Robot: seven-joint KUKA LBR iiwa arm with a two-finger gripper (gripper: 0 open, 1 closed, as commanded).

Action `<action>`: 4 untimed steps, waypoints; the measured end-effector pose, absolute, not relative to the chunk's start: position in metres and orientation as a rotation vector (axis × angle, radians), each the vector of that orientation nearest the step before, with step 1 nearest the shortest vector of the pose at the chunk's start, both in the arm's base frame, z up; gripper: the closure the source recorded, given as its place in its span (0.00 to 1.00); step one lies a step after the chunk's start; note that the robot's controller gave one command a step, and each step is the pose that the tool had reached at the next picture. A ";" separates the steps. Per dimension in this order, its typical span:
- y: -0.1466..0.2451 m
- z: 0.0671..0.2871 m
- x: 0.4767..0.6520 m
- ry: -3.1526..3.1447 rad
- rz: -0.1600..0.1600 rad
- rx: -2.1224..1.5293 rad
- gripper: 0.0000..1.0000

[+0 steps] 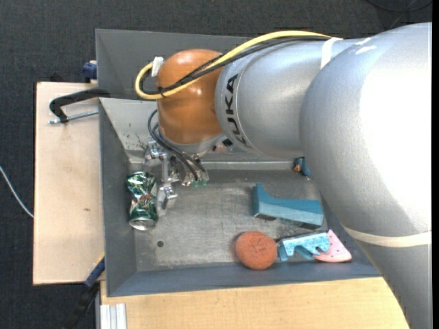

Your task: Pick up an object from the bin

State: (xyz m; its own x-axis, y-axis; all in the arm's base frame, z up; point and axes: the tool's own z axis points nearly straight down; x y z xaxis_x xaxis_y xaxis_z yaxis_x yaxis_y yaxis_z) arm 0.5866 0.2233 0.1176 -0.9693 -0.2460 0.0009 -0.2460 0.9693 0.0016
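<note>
Showing beyond grey bin (206, 228) (scuffed), dark floor (206, 5)

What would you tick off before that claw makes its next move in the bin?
1. Claw near a target: ok, the claw hangs right beside the crushed green can at the left.
2. Can free of neighbours: ok, nothing lies on it.
3. Gap between can and bin wall: cannot tell.
4. Other things out of the way: ok, blue block, orange ball and pink-and-blue toy lie off to the right.
5. Can already gripped: cannot tell.
</note>
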 end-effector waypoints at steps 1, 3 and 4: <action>0.226 0.116 0.586 -3.114 -0.002 0.412 0.00; 0.228 0.077 0.598 -3.004 0.001 0.945 1.00; 0.231 0.128 0.596 -3.002 -0.002 0.934 1.00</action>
State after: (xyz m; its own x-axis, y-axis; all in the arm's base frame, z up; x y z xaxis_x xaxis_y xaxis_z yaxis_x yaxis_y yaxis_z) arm 0.5958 0.2314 0.1283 -0.8233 -0.5676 -0.0024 -0.5676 0.8233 0.0008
